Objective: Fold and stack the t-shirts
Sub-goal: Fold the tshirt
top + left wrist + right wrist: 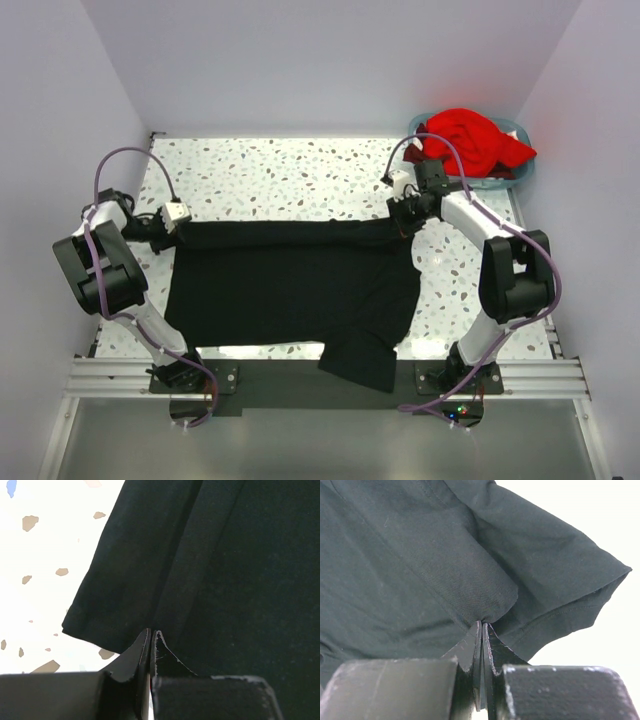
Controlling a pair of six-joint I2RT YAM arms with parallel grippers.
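The black t-shirt (pixel 290 285) lies spread across the middle of the speckled table (pixel 300 175), one sleeve hanging over the near edge at 6 o'clock. The left gripper (pixel 180 233) pinches its 10 o'clock corner and the right gripper (pixel 403 222) its 2 o'clock corner, both with fingers pressed together on the cloth. The red t-shirt (pixel 468 140) sits bundled in the light blue basket (pixel 520 172) at the table's 1 o'clock corner.

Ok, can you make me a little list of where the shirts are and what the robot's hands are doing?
black t-shirt: spread on the table, one part past the near edge
red t-shirt: bunched in the blue basket, far right
left hand: shut on the black t-shirt's left end
right hand: shut on its right end
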